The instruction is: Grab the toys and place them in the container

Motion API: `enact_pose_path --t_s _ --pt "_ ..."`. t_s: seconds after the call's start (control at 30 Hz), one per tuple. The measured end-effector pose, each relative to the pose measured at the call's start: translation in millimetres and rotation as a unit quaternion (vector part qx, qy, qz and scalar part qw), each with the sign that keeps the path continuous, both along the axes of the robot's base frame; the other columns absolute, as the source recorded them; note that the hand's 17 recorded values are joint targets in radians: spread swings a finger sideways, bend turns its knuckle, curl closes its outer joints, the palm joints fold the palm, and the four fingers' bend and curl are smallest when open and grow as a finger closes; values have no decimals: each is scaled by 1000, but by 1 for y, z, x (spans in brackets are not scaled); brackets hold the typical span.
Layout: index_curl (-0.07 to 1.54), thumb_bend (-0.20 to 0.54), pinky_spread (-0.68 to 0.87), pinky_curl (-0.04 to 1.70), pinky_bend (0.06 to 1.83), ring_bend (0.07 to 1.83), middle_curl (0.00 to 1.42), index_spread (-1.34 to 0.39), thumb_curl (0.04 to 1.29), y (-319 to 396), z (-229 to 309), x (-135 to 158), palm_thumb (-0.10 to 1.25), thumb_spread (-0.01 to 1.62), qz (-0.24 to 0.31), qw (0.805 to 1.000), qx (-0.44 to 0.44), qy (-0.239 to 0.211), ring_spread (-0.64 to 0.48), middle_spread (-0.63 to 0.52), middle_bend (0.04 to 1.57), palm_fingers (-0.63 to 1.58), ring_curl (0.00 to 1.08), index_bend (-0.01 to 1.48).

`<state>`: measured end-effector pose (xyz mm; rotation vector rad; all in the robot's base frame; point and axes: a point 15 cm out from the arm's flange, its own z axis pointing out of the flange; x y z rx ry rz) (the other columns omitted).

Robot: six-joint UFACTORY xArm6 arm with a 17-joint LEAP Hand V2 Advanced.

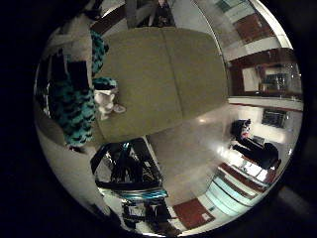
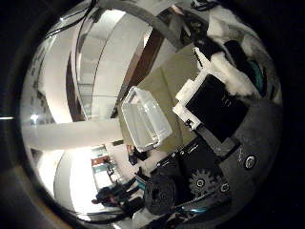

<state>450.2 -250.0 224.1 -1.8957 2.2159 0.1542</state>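
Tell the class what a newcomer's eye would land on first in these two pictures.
First comes the clear plastic container, close to the hand, above the olive-green table. Next is the hand, its white and black parts close against the thumb-side view. In the other view, a small white toy lies on the table beside the hand's teal fingers.

We find ourselves in a large institutional hall or lobby; a glossy pale floor (image 1: 198,144) reflects ceiling lights; wood-panelled walls (image 1: 257,27) and glazed openings (image 1: 275,82) ring the space; a khaki-topped table (image 1: 163,79) stands on the open floor.
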Motion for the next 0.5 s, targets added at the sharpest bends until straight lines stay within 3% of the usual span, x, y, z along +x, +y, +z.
enact_pose_path --t_s 0.5 --pt "1038 -13 -182 935 1388 1337 837 -329 731 227 31 2 1089 965 165 986 -7 -28 -236 -171 1288 1091 846 926"
